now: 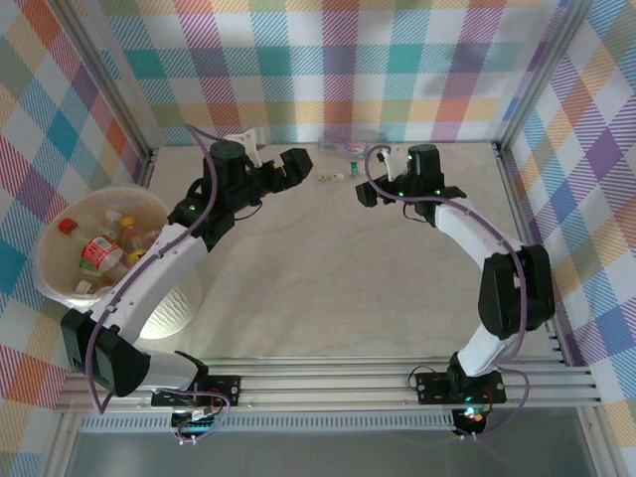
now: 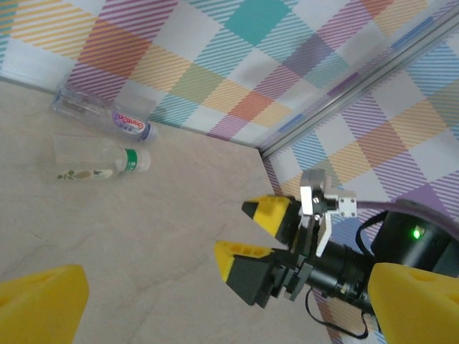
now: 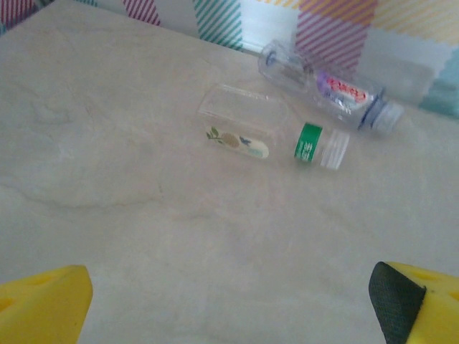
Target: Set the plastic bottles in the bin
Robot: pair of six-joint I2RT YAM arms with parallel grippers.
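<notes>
Two plastic bottles lie on their sides near the back wall: a clear one with a green band (image 1: 336,177) (image 2: 100,161) (image 3: 272,132) and, behind it, one with a red-and-purple label (image 1: 350,149) (image 2: 100,115) (image 3: 326,89). The white bin (image 1: 60,288) stands at the left edge with several bottles (image 1: 99,250) inside. My left gripper (image 1: 298,164) (image 2: 229,308) is open and empty, left of the two bottles. My right gripper (image 1: 370,177) (image 3: 229,308) (image 2: 258,229) is open and empty too, just right of them, facing the left one.
Checked walls close the table at the back and sides, with a metal corner post (image 2: 344,89) at the back right. The marbled tabletop (image 1: 338,268) stretches bare between the arms. An aluminium rail (image 1: 397,383) runs along the near edge.
</notes>
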